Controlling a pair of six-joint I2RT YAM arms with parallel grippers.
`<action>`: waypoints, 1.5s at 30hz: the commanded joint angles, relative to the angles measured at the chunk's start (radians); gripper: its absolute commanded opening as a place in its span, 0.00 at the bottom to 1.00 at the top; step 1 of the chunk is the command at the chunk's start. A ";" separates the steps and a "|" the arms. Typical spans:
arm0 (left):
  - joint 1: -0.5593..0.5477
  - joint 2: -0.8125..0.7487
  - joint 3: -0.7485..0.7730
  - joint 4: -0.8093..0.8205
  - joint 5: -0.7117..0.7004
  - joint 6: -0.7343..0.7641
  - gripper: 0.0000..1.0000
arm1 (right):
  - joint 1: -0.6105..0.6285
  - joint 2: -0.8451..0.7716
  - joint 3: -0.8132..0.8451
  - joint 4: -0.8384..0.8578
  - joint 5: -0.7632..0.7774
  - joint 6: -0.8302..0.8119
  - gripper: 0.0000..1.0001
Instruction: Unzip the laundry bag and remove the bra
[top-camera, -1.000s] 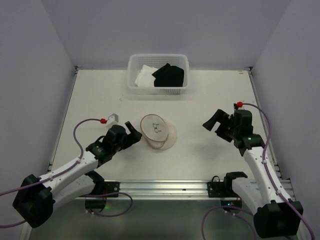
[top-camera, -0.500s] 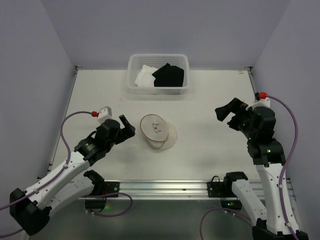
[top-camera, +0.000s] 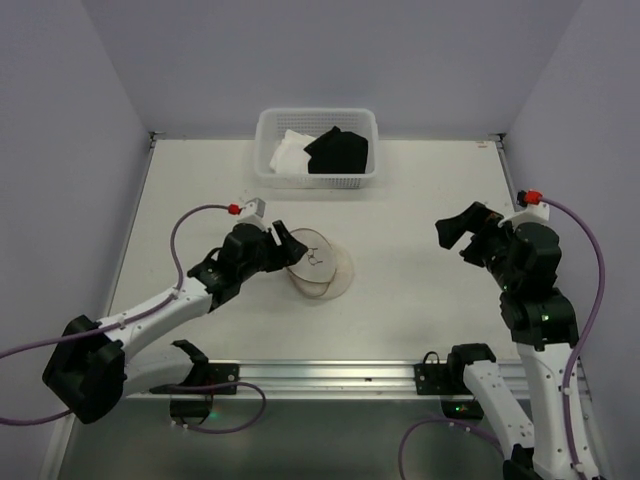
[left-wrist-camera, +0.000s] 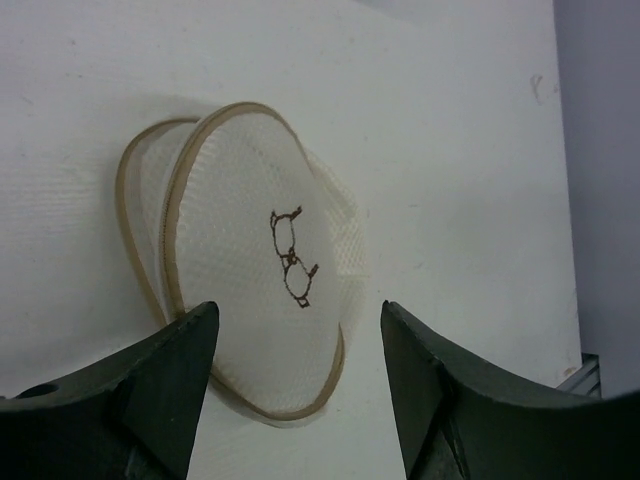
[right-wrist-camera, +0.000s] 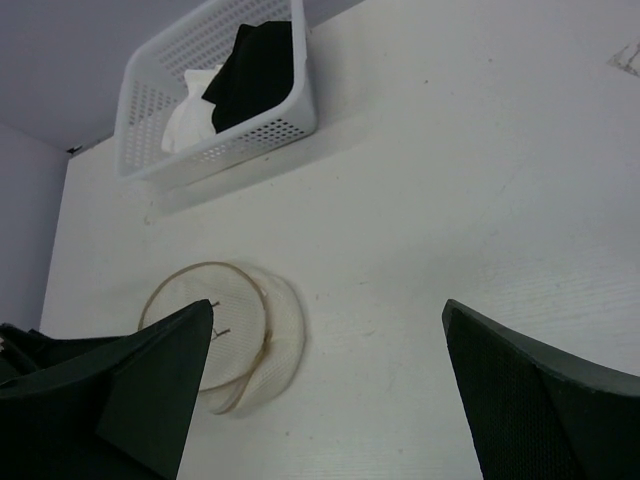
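The laundry bag (top-camera: 318, 264) is a small round drum of whitish mesh with tan hoop rims and a dark bra icon on its flat face. It lies mid-table. It also shows in the left wrist view (left-wrist-camera: 255, 265) and in the right wrist view (right-wrist-camera: 225, 335). No bra shows through the mesh. My left gripper (top-camera: 284, 246) is open and empty at the bag's left rim, its jaws on either side of the rim. My right gripper (top-camera: 462, 234) is open and empty, raised well to the right of the bag.
A white perforated plastic basket (top-camera: 264, 160) stands at the back middle and holds black cloth (top-camera: 338, 151) and white cloth (top-camera: 289, 152). It also shows in the right wrist view (right-wrist-camera: 215, 150). Walls close the table's left, back and right sides.
My left gripper has swung right, from beside the bag up to its left rim. My right arm has drawn back to the right and settled there.
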 joint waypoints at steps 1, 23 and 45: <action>0.010 0.060 -0.083 0.172 0.027 0.009 0.69 | -0.005 -0.025 -0.024 -0.017 0.001 -0.017 0.99; 0.018 -0.061 0.102 -0.175 -0.152 0.153 1.00 | -0.006 -0.082 0.053 -0.049 0.059 -0.053 0.99; 0.021 -0.426 0.625 -0.547 -0.804 0.586 1.00 | 0.053 -0.101 0.396 -0.080 0.260 -0.250 0.99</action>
